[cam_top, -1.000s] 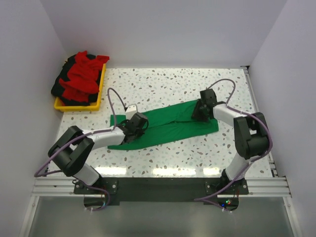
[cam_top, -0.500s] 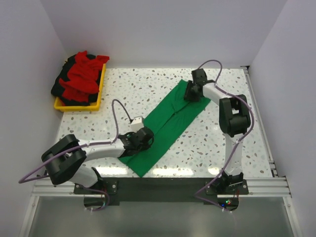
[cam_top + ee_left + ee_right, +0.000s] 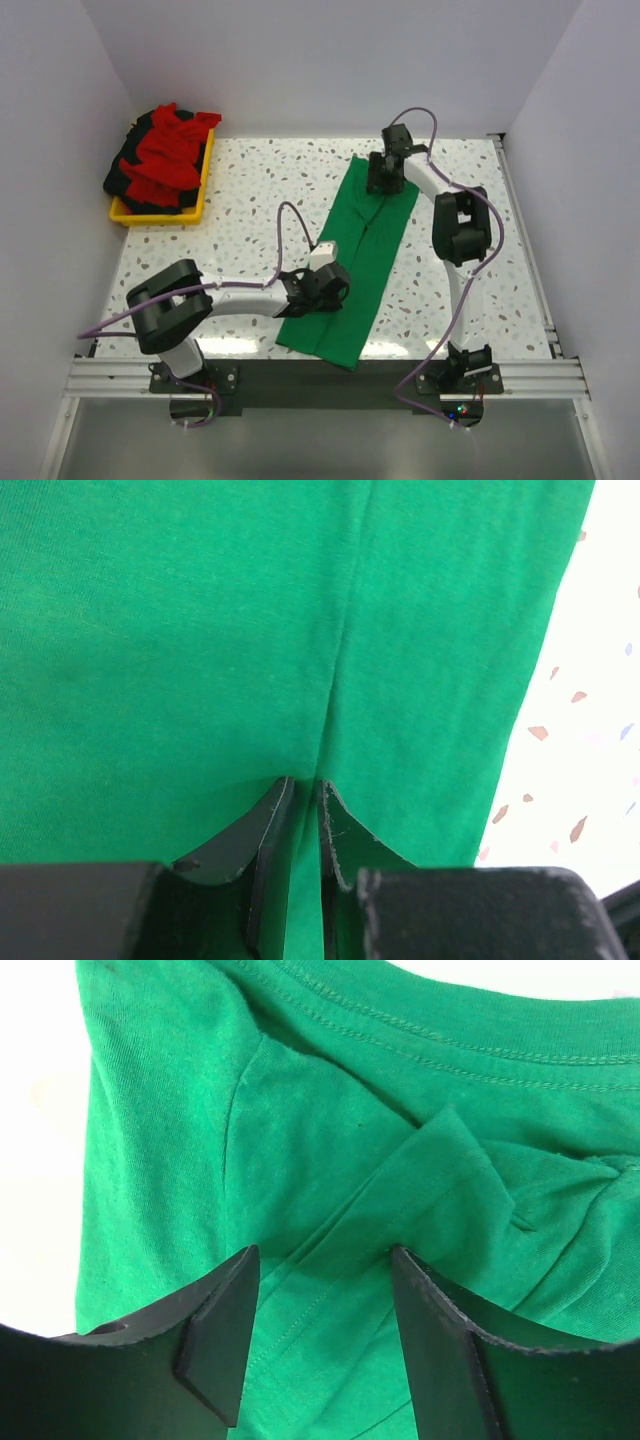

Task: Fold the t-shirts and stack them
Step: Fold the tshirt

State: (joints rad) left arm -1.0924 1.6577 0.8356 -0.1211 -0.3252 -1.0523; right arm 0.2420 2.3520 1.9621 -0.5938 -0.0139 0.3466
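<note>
Green knit t-shirt [image 3: 366, 250] lay flat on the speckled white table [image 3: 250, 190], already folded into a long narrow strip. It ran from about 1 o'clock at the far side down to 6 o'clock at the near edge. A heap of red and black clothes [image 3: 165, 150] sat in the yellow plastic tray [image 3: 206, 190] at 10 o'clock, well apart from the strip.

My left gripper [image 3: 304, 792] was on the near half of the strip, its fingers pressed almost together and pinching a thin raised ridge of the green cloth along the centre crease. My right gripper [image 3: 322, 1265] was at the far end by the stitched collar seam [image 3: 450, 1045]. Its fingers were spread wide with loose cloth and a tucked sleeve flap [image 3: 440, 1160] between them, not clamped on anything that I could see.

Handling, my judgement: light, limp, thin jersey with no stiffness at all, so it would sag and bunch wherever unsupported, and it would drag on the table rather than slide clean. Not fragile. Layers could slip apart if I caught only the top one. Best hold, I thought, was deep through all layers at the two ends of the strip, near the hem and near the collar, with both ends lifted evenly to keep the fold
</note>
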